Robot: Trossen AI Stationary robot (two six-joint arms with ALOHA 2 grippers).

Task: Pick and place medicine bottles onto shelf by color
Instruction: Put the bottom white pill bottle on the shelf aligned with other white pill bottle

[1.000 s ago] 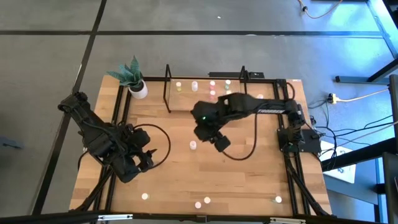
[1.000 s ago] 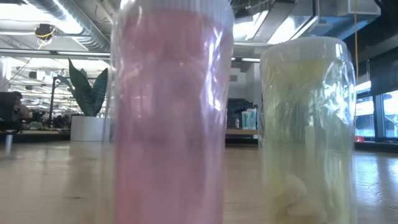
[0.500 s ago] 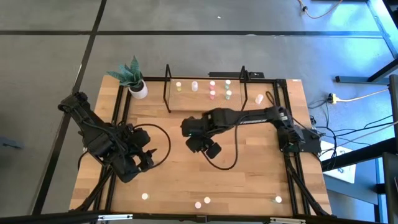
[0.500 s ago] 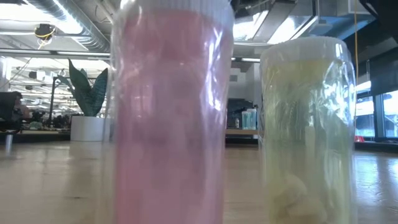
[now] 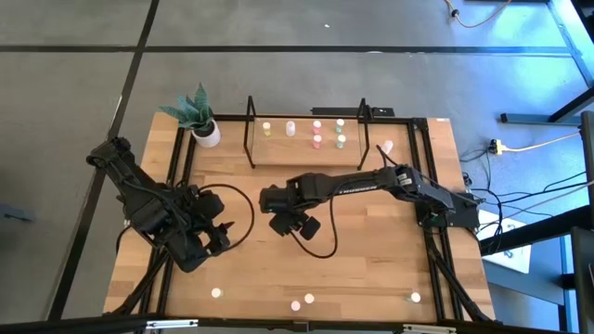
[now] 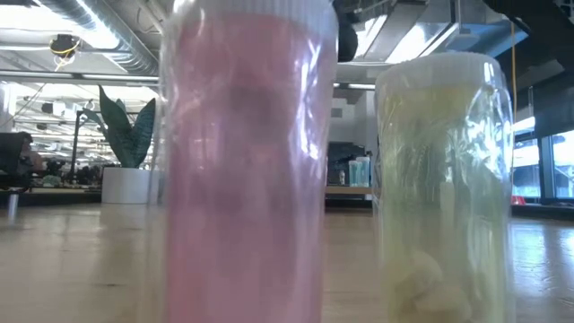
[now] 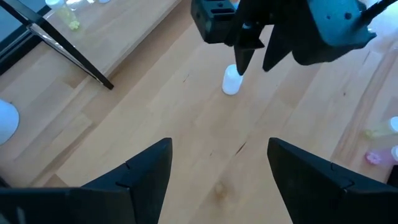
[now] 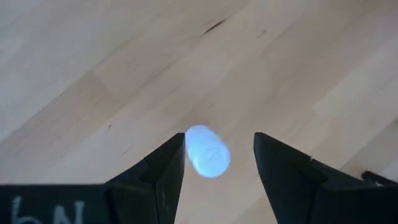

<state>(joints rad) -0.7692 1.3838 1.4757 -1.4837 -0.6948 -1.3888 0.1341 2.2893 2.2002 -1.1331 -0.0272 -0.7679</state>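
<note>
A white medicine bottle (image 7: 231, 81) stands upright on the table's middle. My right gripper (image 7: 255, 65) hangs just above it, pointing down and open, one finger on either side of the bottle (image 8: 207, 151); in the high view the gripper (image 5: 290, 223) hides it. My left gripper (image 7: 217, 180) waits open above the table's left part (image 5: 213, 237). The shelf (image 5: 290, 150) at the far edge carries several bottles. More bottles stand along the near edge (image 5: 216, 293), (image 5: 309, 299), (image 5: 415, 298). A pink bottle (image 6: 247, 161) and a yellowish one (image 6: 444, 179) fill the low view.
A potted plant (image 5: 200, 119) stands at the far left corner beside the shelf. A white bottle (image 5: 387, 147) lies right of the shelf. Black cables loop over the table near both grippers (image 5: 243, 218). Bare wood stretches between the middle and the near-edge bottles.
My right gripper has gone down and toward the table's left and near edges, rolling a little, and now stands over the white bottle, which has stayed where it was.
</note>
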